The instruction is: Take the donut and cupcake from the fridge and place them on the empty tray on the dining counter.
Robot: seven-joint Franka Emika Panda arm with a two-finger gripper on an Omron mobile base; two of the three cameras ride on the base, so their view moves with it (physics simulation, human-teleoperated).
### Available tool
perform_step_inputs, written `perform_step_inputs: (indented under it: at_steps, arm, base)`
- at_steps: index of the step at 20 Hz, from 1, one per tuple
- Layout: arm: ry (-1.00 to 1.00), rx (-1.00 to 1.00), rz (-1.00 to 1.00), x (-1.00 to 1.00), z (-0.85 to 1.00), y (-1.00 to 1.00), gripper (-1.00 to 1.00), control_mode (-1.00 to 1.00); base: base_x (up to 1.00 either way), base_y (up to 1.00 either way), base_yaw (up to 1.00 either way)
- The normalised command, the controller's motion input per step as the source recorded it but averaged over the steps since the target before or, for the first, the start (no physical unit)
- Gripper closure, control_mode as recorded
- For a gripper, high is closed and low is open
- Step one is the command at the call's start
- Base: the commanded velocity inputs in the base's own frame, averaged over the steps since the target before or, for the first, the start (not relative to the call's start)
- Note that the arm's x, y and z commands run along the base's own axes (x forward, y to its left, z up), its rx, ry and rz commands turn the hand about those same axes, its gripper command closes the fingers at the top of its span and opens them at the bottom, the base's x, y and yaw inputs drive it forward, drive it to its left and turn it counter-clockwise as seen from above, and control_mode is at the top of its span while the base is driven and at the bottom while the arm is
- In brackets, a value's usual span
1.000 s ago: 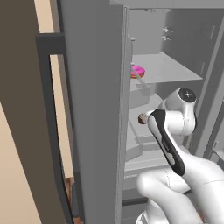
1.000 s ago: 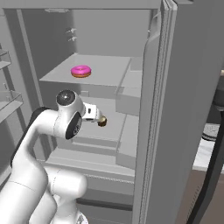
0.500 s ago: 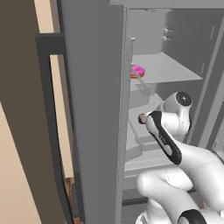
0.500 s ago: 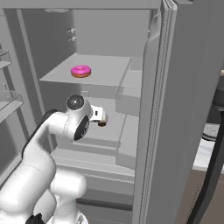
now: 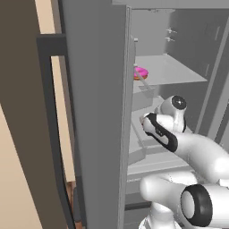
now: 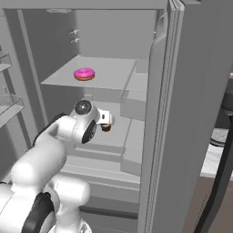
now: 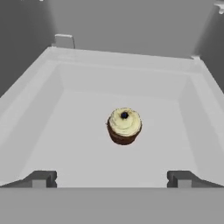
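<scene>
The fridge stands open. The cupcake, dark brown with a cream top, sits upright on the lower white shelf; it also shows past the hand as the cupcake. My gripper is open and level with that shelf's front edge, its fingertips wide apart and well short of the cupcake. The pink-iced donut lies on the upper shelf, one level above my hand, and appears beside the door edge as the donut. The tray is out of view.
The left fridge door with its dark bar handle stands close on one side, the right door on the other. Door bins jut in at the left. The upper shelf overhangs my hand.
My arm has reached further into the fridge, bringing the hand closer to the cupcake. The jaws have stayed open. Donut and cupcake have not moved.
</scene>
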Motion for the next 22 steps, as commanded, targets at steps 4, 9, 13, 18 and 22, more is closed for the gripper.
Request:
perform_step_inputs:
  at_steps: [4,9,13,18,22]
  arm:
    - [0.0,0.0,0.0,0.43,-0.13,-0.02,-1.0,-1.0]
    - [0.0,0.0,0.0,0.4,-0.22,-0.04,-1.0,-1.0]
    - [0.0,0.0,0.0,0.34,-0.28,-0.05,-1.0,-1.0]
    - [0.0,0.0,0.0,0.36,-0.27,-0.05,-1.0,-1.0]
    - [0.0,0.0,0.0,0.33,-0.24,-0.04,-1.0,-1.0]
  base:
    - [0.0,0.0,0.0]
    - [0.0,0.0,0.0]
    - [0.0,0.0,0.0]
    - [0.0,0.0,0.0]
    - [0.0,0.0,0.0]
